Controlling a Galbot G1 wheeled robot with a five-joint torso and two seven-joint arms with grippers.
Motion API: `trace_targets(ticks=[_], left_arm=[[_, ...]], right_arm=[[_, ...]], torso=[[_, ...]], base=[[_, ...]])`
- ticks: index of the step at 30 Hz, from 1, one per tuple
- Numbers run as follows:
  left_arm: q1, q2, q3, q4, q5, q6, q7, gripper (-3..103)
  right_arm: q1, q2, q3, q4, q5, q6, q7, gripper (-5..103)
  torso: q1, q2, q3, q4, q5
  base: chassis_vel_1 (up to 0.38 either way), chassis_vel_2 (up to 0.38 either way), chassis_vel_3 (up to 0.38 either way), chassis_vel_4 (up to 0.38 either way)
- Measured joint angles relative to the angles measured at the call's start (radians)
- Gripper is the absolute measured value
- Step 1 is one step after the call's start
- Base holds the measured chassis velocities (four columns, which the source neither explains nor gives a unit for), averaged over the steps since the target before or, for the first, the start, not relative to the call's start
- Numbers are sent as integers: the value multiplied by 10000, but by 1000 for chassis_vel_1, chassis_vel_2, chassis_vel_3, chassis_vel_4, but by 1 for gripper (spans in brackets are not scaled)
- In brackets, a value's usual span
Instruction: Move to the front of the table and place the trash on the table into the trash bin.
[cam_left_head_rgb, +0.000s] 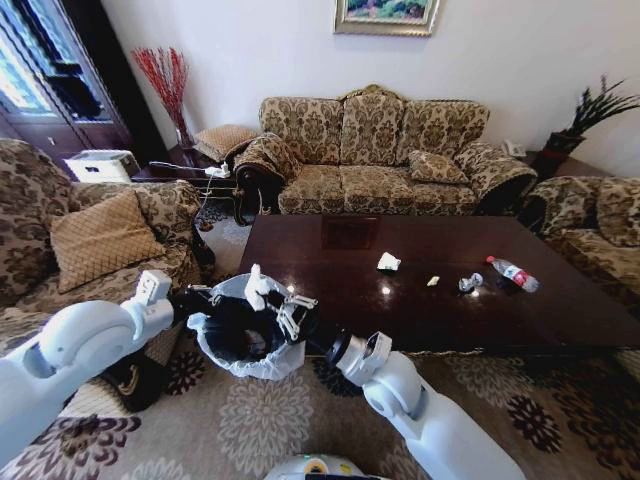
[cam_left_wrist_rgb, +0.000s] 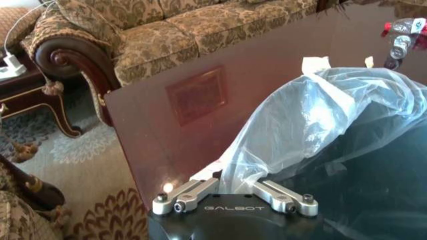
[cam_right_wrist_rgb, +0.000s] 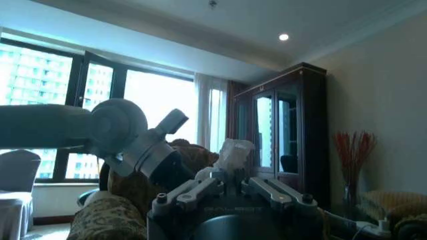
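Head view: the trash bin (cam_left_head_rgb: 243, 335), a small dark round bin lined with a translucent white bag folded over its rim, sits off the floor between both arms, just beside the near left corner of the tabletop (cam_left_head_rgb: 420, 290). The left gripper (cam_left_head_rgb: 205, 303) grips the bin's left rim; its fingers are buried in the bag's plastic, so their exact stance is hard to make out, though the left wrist view shows the liner (cam_left_wrist_rgb: 320, 125) bunched between the two finger links, apparently pinched there. The right gripper (cam_left_head_rgb: 283, 308) hangs over the bin's right rim with a wad of white paper (cam_left_head_rgb: 257, 288) at its fingertips; the right wrist view shows that pale wad (cam_right_wrist_rgb: 233, 152) pressed between the fingers.

Most of the bin's inside is dark and unreadable. On the glossy dark brown tabletop lie a crumpled white paper (cam_left_head_rgb: 388, 262), a tiny pale scrap (cam_left_head_rgb: 433, 281), a small silvery wrapper (cam_left_head_rgb: 469, 283) and a clear plastic bottle (cam_left_head_rgb: 513, 273) with a red label, well apart from the bin. The table's right end is partly cut off by the picture's edge.
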Motion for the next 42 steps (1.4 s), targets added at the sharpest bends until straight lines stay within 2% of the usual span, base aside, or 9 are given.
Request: trace_targets(ticks=[1, 3, 13, 15, 16, 24, 31, 38, 42], left_arm=[[0, 0, 0, 0, 0, 0, 0, 0], [0, 0, 0, 0, 0, 0, 0, 0], [0, 0, 0, 0, 0, 0, 0, 0], [0, 0, 0, 0, 0, 0, 0, 0], [0, 0, 0, 0, 0, 0, 0, 0], [0, 0, 0, 0, 0, 0, 0, 0], [0, 0, 0, 0, 0, 0, 0, 0], [0, 0, 0, 0, 0, 0, 0, 0], [0, 0, 0, 0, 0, 0, 0, 0]], right_arm=[[-58, 25, -14, -89, -212, 89, -11, 15], [-65, 82, -38, -136, -302, 133, -12, 15], [-15, 290, -202, -241, -435, 148, 178, 58], [-12, 309, -203, -244, -430, 148, 209, 58], [-3, 340, -190, -252, -397, 163, 256, 69], [-89, 399, -116, -230, 2, 373, 424, 95], [-140, 366, -505, -240, 135, 450, -174, 100], [153, 320, -653, -350, -1391, 331, -83, 100], [606, 124, -595, -366, -2579, 506, -659, 100]], torso=[[0, 0, 0, -1, 0], [0, 0, 0, -1, 1], [1, 0, 0, 0, 0], [1, 0, 0, -1, 1], [1, 0, 0, -1, 0], [2, -1, 0, -1, 0], [1, -2, 0, -1, 1], [1, -2, 0, -1, 4], [2, -2, 1, 0, 2]], base=[[0, 0, 0, 0], [0, 0, 0, 0], [0, 0, 0, 0], [0, 0, 0, 0], [0, 0, 0, 0], [0, 0, 0, 0], [0, 0, 0, 0], [0, 0, 0, 0], [0, 0, 0, 0]])
